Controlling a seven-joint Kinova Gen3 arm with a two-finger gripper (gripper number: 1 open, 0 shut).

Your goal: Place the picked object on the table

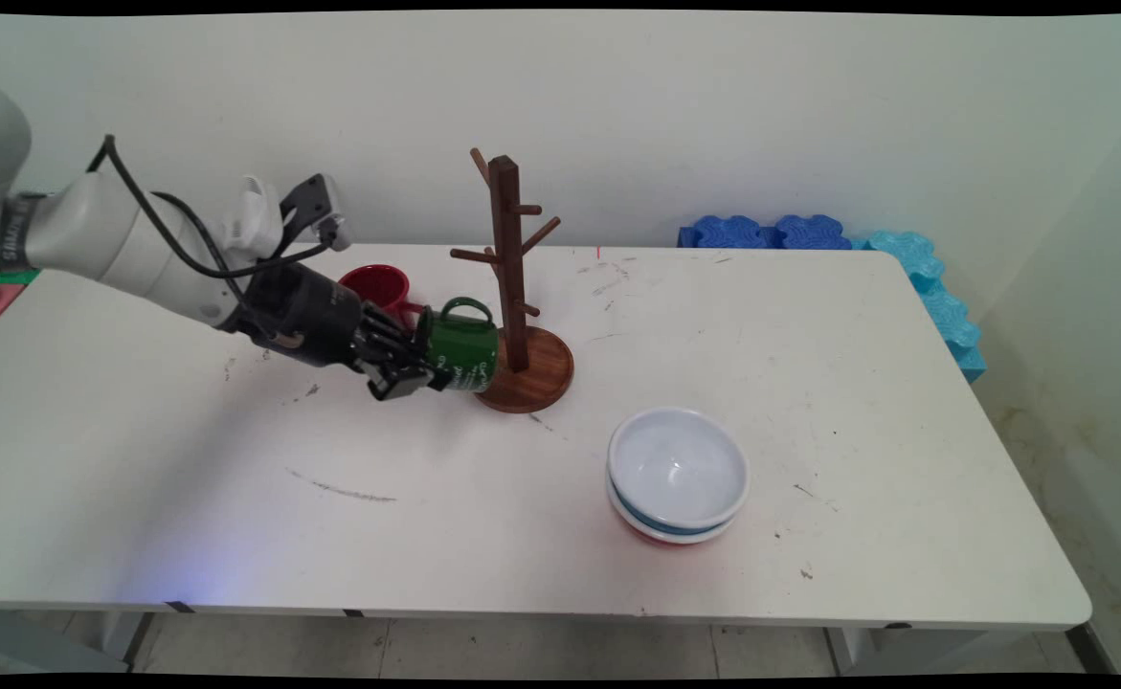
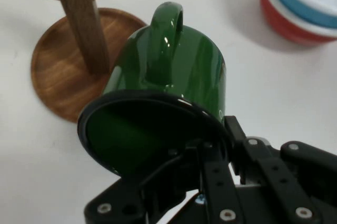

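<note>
**Mug at the rack's foot**

Your gripper (image 1: 421,368) holds the mug (image 1: 462,346) on its side, handle up, just left of the mug tree (image 1: 514,287) and over its base's edge. Another mug (image 1: 375,285) sits behind the gripper. Stacked bowls (image 1: 678,476) stand right, nearer you.

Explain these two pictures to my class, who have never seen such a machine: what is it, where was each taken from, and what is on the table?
It is a white robot arm ending in a black gripper. The wide picture is taken from a fixed camera above the table; the close one from a camera on the arm's hand. The jaws are closed on the rim of a green mug, tipped on its side, handle up, beside a wooden mug tree. A red mug stands behind the arm, and stacked bowls sit nearer the camera.
</note>
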